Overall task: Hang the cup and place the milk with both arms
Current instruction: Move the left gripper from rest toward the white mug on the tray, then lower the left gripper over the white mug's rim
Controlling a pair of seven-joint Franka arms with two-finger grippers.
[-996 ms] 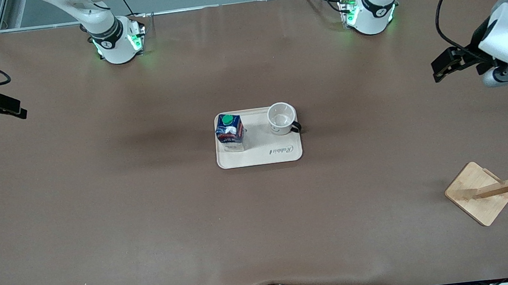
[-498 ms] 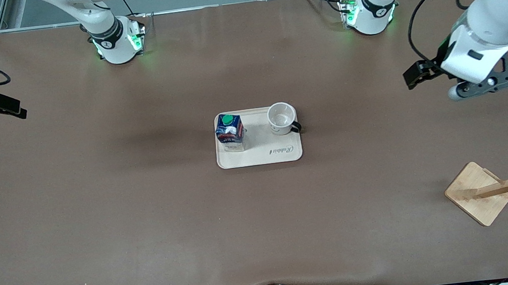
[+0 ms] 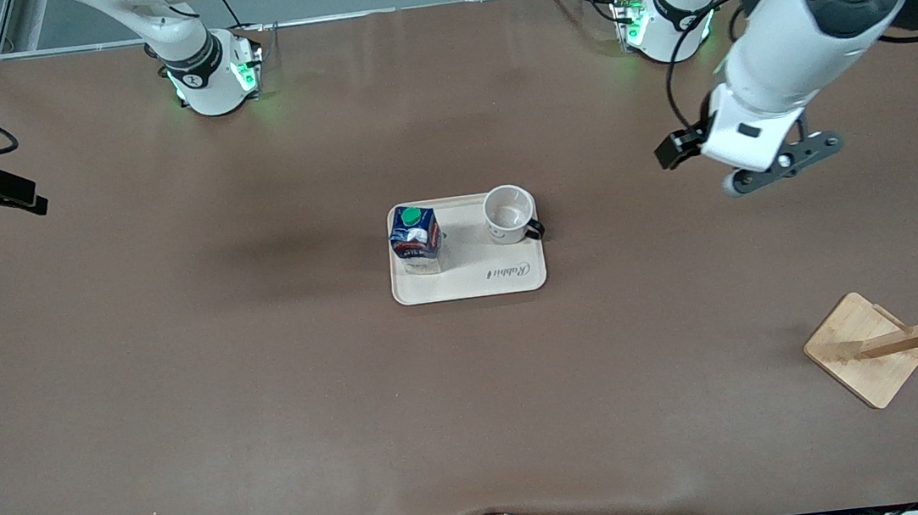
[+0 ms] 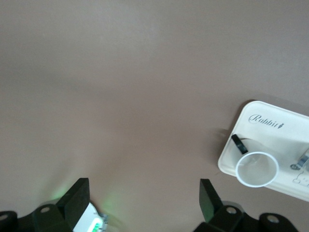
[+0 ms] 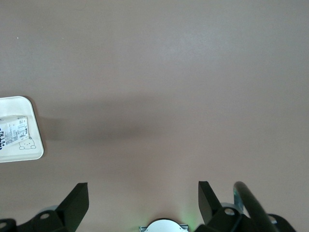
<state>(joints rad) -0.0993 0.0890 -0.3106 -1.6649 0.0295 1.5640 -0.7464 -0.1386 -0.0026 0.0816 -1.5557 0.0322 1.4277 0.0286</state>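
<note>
The white cup (image 3: 509,214) stands upright on the beige tray (image 3: 503,274) at mid-table, its black handle toward the left arm's end. The dark-blue milk carton (image 3: 415,238) with a green cap stands on the same tray, beside the cup. My left gripper (image 3: 672,151) hangs open and empty over bare table, between the tray and the left arm's end. Its wrist view (image 4: 143,203) shows the cup (image 4: 257,169) and the tray (image 4: 270,128). My right gripper (image 3: 0,193) waits open and empty at the right arm's end. Its wrist view (image 5: 142,203) shows the carton (image 5: 12,131).
A wooden mug rack (image 3: 915,336) with pegs on a square base stands at the left arm's end, nearer the front camera than the tray. The arm bases (image 3: 211,74) glow green along the table's back edge. Brown tabletop surrounds the tray.
My left arm has swung in from the left arm's end of the table toward the tray, its gripper staying open. The right arm, the cup and the milk have not moved.
</note>
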